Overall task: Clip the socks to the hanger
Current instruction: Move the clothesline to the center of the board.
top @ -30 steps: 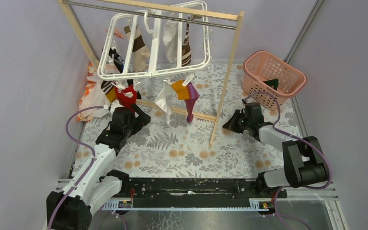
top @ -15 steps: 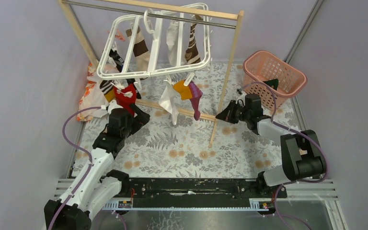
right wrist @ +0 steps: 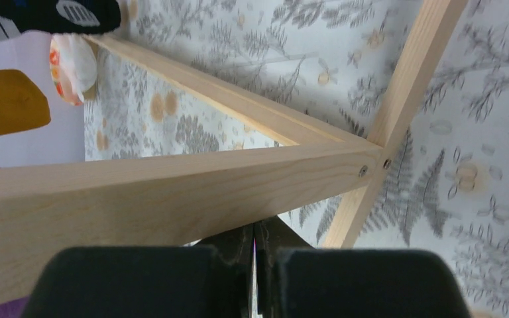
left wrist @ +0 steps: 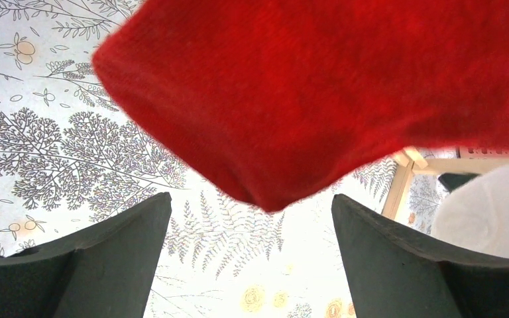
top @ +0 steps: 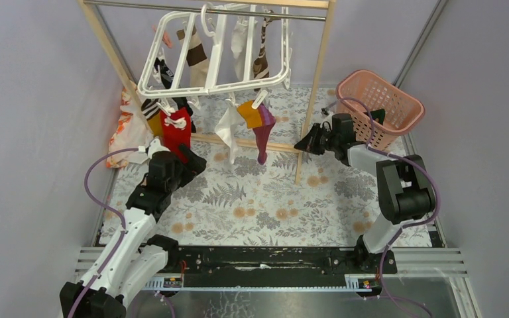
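The white hanger [top: 215, 53] hangs by its hook from the wooden rack's metal rod. A red sock [top: 174, 127], a white sock [top: 228, 126] and an orange and purple pair [top: 260, 122] dangle from its front clips. Brown-striped socks [top: 195, 56] hang further back. My left gripper [top: 189, 158] is open just below the red sock, whose tip [left wrist: 331, 86] hangs above and between the fingers [left wrist: 252, 205], not touching them. My right gripper [top: 303, 144] is shut and empty, its tips [right wrist: 255, 232] against the rack's wooden beam [right wrist: 172, 192].
The wooden rack's right post [top: 315, 99] stands at my right gripper. A pink lattice basket [top: 358, 119] at the right holds a dark sock [top: 376, 116]. An orange-and-white patterned cloth [top: 124, 129] lies at the left by the wall.
My right gripper has moved left up to the rack's right post. The rack and hanger have shifted backward and the socks have swung. My left gripper stays under the red sock.
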Available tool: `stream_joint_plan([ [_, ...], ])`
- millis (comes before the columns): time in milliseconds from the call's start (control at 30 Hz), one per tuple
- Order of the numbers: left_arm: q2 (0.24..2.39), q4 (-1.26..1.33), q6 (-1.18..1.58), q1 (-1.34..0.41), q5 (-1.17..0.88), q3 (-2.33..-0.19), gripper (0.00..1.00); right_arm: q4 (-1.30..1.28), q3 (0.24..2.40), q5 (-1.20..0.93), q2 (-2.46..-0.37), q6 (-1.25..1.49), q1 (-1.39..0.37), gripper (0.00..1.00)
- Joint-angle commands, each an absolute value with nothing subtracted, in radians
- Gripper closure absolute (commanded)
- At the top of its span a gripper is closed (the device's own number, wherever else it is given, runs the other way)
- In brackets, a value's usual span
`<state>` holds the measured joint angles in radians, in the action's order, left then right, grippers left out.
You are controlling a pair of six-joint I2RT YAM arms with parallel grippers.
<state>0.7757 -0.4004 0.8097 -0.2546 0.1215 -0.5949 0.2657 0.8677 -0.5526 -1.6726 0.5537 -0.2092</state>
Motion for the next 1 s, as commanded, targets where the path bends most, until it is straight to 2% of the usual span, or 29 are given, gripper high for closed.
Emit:
stream_joint_plan([
  [0,0.768,-0.410,0.777,-0.259,0.120,-0.645,0.01,0.297,0.997,-0.523,-1.730,0.540,-0.209,1.00],
  [567,0.754,-0.433,0.761,-0.258,0.118,-0.657,0.01,0.161,1.284,-0.504,-1.912,0.506,-0.168,1.00],
  [800,0.755,-0.443,0.754,-0.259,0.078,-0.686,0.01,0.207,1.181,-0.532,-1.796,0.524,-0.167,1.00],
  [967,0.738,-0.464,0.744,-0.259,0.076,-0.714,0.01,0.194,1.029,-0.502,-1.590,0.503,-0.168,1.00],
])
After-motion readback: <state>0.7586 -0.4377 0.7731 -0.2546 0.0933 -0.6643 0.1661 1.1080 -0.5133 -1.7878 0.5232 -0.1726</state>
